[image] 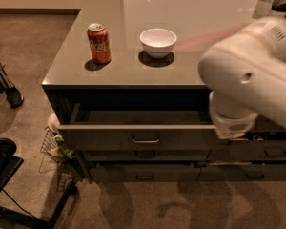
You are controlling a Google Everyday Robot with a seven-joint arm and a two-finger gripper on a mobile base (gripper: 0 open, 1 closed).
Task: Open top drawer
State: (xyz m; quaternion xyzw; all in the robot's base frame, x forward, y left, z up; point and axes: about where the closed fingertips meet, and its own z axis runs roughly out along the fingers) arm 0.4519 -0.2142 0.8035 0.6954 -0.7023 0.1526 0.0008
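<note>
The top drawer (109, 136) is the wide dark grey-brown front under the counter's edge, with a small bar handle (146, 140) at its centre. It stands pulled out from the cabinet, and its shallow interior (143, 116) shows behind the front. My white arm (250, 73) fills the right of the view, close to the camera. My gripper (232, 128) is at the arm's lower end, against the drawer front's right end; the wrist hides it.
A red soda can (99, 43) and a white bowl (158, 42) stand on the grey countertop (205, 13). Narrower drawers (145, 173) lie below and to the right (271, 151). A wire basket (55, 147) and a black chair base (5, 175) are on the floor at left.
</note>
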